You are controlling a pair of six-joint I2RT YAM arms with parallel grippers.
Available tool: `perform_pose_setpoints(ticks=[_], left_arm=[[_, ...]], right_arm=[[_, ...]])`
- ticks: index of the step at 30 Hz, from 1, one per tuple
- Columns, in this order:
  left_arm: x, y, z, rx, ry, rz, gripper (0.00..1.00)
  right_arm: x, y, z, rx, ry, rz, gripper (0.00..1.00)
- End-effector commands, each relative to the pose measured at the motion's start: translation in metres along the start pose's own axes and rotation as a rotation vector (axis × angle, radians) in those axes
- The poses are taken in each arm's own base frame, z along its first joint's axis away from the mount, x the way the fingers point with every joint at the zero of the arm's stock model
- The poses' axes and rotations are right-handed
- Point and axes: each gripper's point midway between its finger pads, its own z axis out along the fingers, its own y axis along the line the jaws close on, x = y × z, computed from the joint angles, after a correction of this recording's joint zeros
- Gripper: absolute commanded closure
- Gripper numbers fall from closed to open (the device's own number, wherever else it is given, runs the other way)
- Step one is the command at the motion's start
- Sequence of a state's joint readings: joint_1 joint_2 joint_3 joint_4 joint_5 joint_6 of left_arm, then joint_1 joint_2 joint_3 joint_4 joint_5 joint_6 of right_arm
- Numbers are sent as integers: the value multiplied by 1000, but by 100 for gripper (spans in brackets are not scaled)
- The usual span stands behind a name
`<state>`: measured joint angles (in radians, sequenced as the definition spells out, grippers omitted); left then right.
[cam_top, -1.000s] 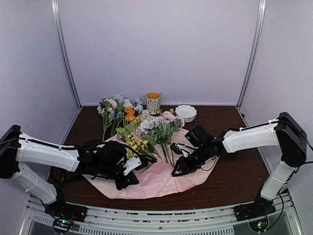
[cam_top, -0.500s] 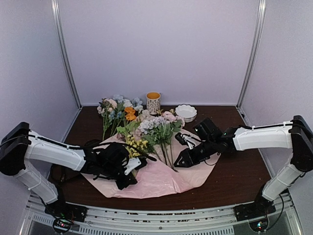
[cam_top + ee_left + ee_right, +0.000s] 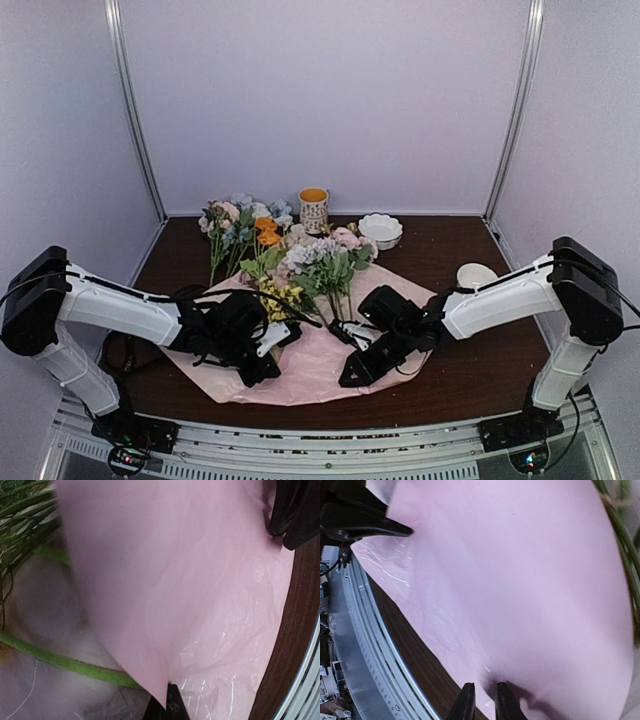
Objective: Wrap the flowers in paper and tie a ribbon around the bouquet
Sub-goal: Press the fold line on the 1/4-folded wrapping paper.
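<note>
Top external: paper [image 3: 320, 378] flat on table [image 3: 480, 370], flowers [image 3: 310, 265] atop. Left gripper [image 3: 167, 707] pinches raised paper fold. Right gripper [image 3: 484, 702] nearly closed at near edge, grip unclear. Thin, floppy, tearable: take by edges.

You have a dark wooden table [image 3: 480, 360]. The pink paper [image 3: 310, 378] is spread over its front middle. Behind the paper's left part, loose flowers [image 3: 226, 228] lie on the wood. Behind its middle stands a patterned cup [image 3: 314, 211]. A white bowl [image 3: 380, 229] sits behind its right part. A second bowl [image 3: 476, 274] sits to the right of the paper.
</note>
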<state>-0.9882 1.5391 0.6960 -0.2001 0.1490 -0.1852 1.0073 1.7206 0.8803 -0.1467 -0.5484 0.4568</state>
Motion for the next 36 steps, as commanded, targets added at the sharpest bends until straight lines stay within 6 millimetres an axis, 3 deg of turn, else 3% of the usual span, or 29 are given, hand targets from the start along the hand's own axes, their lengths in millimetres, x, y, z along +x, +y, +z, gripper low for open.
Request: perform_pose_setpoints(ticks=[1,12,16,18,20,22,27,29,31,33,36], left_arm=[[4,10,0,-40,41,2,100],[7,13,3,-53,82,51,100],[8,12,3,-51,82,50,100],[8,12,4,-49,81,49,100],[8,11,3,-44,77,49,100],[7,11,3,-43,76,48,100],[7,10,2,-41,70,32,100],[7,10,2,-38,67,21,100],[6,9,0,-37,66,5,100],[7,9,-2,-38,67,-11,100],[9,10,-3,-47,66,-31,100]], right_arm=[[34,-43,-8,148,39,91,86],[93,-110,-59,352,30,337,88],[101,-119,-78,390,21,376,88],[93,-117,-88,406,2,359,88],[77,-107,-96,407,-29,318,88],[53,-83,-100,394,-64,211,88],[-4,29,-74,49,-138,-34,88],[-14,52,-60,-40,-133,-55,88],[-17,57,-42,-69,-104,-65,89],[-10,43,-21,-36,-48,-38,89],[-1,26,-7,22,-5,-20,90]])
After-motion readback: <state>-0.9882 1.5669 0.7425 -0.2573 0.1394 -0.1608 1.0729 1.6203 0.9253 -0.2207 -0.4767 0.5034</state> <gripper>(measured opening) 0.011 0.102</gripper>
